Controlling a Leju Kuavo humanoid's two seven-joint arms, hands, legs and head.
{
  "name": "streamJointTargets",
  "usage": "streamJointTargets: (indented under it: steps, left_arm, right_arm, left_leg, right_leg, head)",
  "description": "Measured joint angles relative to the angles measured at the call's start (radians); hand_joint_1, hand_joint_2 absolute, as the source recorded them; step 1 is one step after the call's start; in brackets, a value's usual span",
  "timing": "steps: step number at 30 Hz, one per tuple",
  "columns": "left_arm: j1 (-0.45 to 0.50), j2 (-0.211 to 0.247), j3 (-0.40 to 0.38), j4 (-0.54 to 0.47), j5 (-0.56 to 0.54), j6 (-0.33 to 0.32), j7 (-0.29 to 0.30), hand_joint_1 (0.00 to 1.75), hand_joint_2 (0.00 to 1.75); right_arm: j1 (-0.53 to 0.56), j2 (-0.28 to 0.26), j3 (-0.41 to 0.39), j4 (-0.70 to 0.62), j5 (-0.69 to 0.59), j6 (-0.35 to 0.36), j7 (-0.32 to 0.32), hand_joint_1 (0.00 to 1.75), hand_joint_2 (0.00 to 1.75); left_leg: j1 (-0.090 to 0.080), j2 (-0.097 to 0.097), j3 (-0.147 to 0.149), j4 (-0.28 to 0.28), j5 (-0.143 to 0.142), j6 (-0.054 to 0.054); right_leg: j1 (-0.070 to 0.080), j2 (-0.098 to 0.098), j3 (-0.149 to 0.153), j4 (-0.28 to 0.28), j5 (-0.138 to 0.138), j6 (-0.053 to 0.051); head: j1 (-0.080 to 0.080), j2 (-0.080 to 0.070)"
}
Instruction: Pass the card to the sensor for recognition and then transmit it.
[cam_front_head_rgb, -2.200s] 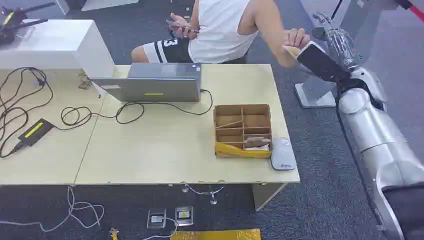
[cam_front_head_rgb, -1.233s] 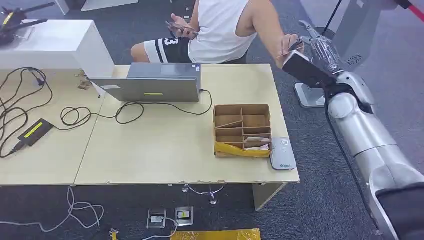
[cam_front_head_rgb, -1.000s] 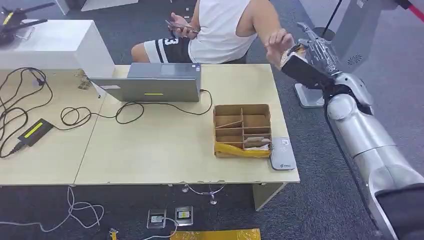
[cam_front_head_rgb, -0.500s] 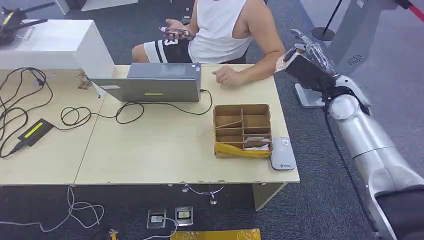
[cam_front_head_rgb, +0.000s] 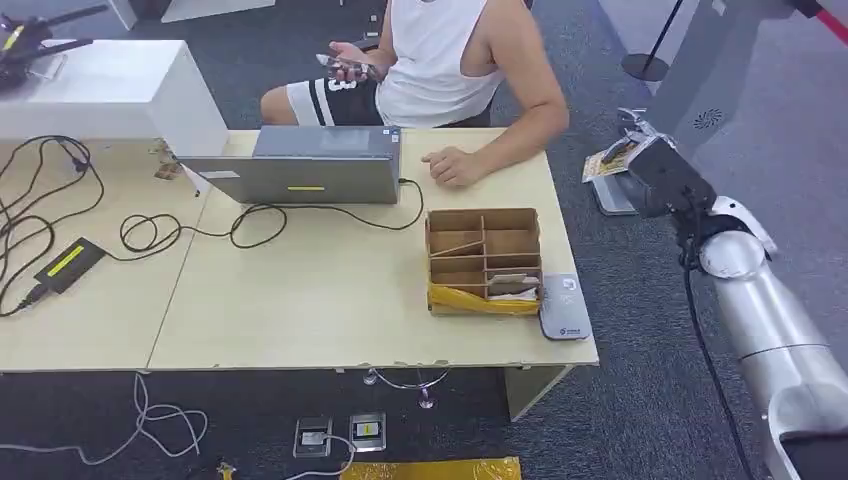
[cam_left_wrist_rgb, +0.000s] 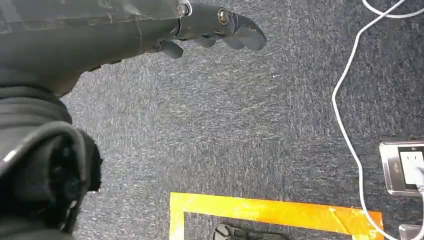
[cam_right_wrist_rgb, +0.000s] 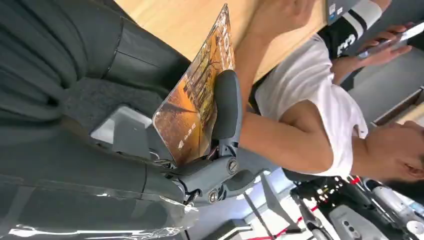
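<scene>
An orange-brown picture card is held in my right hand, which hangs above the carpet just past the table's right edge. In the right wrist view the thumb presses the card flat against the fingers behind it. The sensor, a flat grey pad, lies near the table's front right corner beside a cardboard divider box. My left hand hangs over the carpet with its fingers loosely apart and nothing in them.
A person sits behind the wooden table, one hand resting on it, the other holding a phone. An open grey laptop, looping black cables and a power adapter lie to the left. Floor sockets sit below.
The person placed the card into my right hand, then laid their own hand on the table. My right arm has dropped down and to the right with the card.
</scene>
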Motion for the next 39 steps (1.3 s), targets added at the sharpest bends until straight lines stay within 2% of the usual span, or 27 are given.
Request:
streamJointTargets:
  steps: [12, 21, 32, 39]
  left_arm:
    - [-0.013, 0.000, 0.000, 0.000, -0.001, 0.002, 0.000, 0.00, 0.00]
    - [-0.013, 0.004, 0.000, 0.003, -0.015, 0.003, 0.000, 0.00, 0.00]
    - [-0.011, 0.011, 0.000, 0.004, -0.019, 0.002, 0.000, 0.00, 0.00]
    - [-0.009, 0.017, 0.000, 0.004, -0.027, -0.001, 0.003, 0.00, 0.00]
  right_arm:
    - [0.137, -0.021, -0.038, -0.084, 0.022, 0.043, 0.051, 1.75, 1.75]
    - [0.250, -0.019, -0.043, -0.136, 0.084, 0.108, 0.110, 1.75, 1.75]
    - [0.318, -0.024, -0.044, -0.186, 0.109, 0.174, 0.140, 1.75, 1.75]
    - [0.367, -0.039, -0.042, -0.247, 0.130, 0.222, 0.187, 1.75, 1.75]
  left_leg:
    - [0.001, 0.000, 0.000, 0.000, 0.000, 0.000]
    - [0.001, 0.000, -0.001, 0.000, 0.000, 0.000]
    - [0.001, 0.000, 0.000, 0.000, 0.000, 0.000]
    - [0.001, 0.000, -0.001, 0.000, 0.000, 0.000]
  right_leg:
    - [0.001, 0.000, 0.000, 0.000, 0.000, 0.000]
    - [0.001, 0.000, 0.000, 0.000, 0.000, 0.000]
    - [0.001, 0.000, 0.000, 0.000, 0.000, 0.000]
    - [0.001, 0.000, 0.000, 0.000, 0.000, 0.000]
  head:
    - [0.000, 0.000]
    - [0.000, 0.000]
    - [0.000, 0.000]
    - [0.000, 0.000]
